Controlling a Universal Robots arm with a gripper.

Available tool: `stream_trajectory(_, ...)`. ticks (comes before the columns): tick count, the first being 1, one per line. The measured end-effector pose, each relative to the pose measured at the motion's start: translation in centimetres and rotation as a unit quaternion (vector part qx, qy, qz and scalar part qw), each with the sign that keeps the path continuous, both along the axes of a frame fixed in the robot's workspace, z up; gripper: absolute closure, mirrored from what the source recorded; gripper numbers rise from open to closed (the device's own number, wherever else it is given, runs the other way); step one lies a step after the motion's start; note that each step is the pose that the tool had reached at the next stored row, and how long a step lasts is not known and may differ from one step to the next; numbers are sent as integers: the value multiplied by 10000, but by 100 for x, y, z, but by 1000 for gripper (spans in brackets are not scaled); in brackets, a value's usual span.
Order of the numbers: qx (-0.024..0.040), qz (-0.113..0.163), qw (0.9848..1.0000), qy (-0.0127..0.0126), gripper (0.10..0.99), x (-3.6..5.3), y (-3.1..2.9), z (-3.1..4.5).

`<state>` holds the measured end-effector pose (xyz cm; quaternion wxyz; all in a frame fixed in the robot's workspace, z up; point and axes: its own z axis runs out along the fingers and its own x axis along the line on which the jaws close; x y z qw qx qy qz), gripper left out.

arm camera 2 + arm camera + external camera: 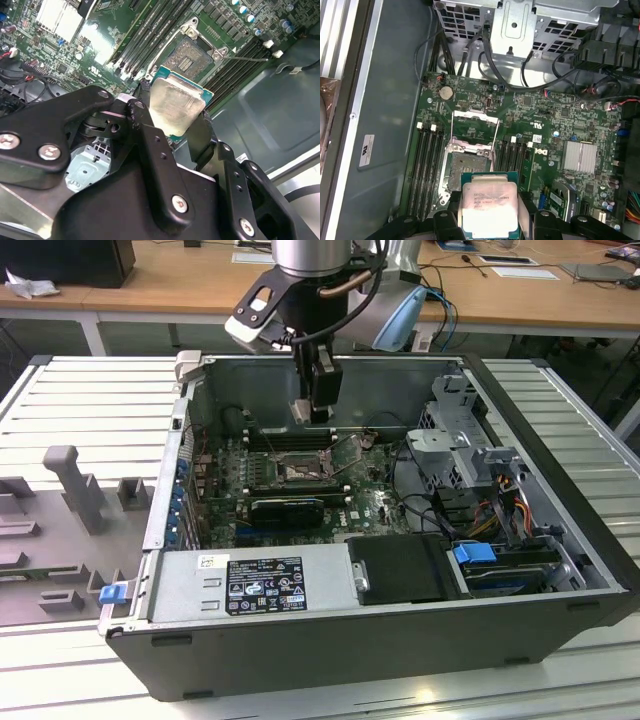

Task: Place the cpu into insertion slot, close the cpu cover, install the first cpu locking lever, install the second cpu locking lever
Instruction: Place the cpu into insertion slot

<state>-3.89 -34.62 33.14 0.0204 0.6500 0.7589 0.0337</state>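
My gripper (316, 410) hangs inside the open computer case, shut on the cpu (300, 412), a flat square chip with a silvery top. Both wrist views show the black fingers (146, 112) pinching the cpu (177, 102) by two opposite edges, with the gripper (489, 216) a short way above the board and the cpu (487, 207) off to one side of the insertion slot (465, 165). The slot's dark pin field (187, 59) is uncovered. The cpu cover (475, 116) stands swung open at the slot's edge. A thin wire lever (247, 59) sticks out beside the slot.
Long black memory slots (427, 165) flank the slot on both sides. A black expansion card (288, 508) lies nearer the case front. A metal drive cage (455, 430) with cables (500, 510) fills the exterior view's right. A grey fixture (75, 485) stands outside the case on the left.
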Motion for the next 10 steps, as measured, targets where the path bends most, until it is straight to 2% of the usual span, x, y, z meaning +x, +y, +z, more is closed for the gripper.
stream_trajectory(10,0,0,10000,6,557,0,0,-54)
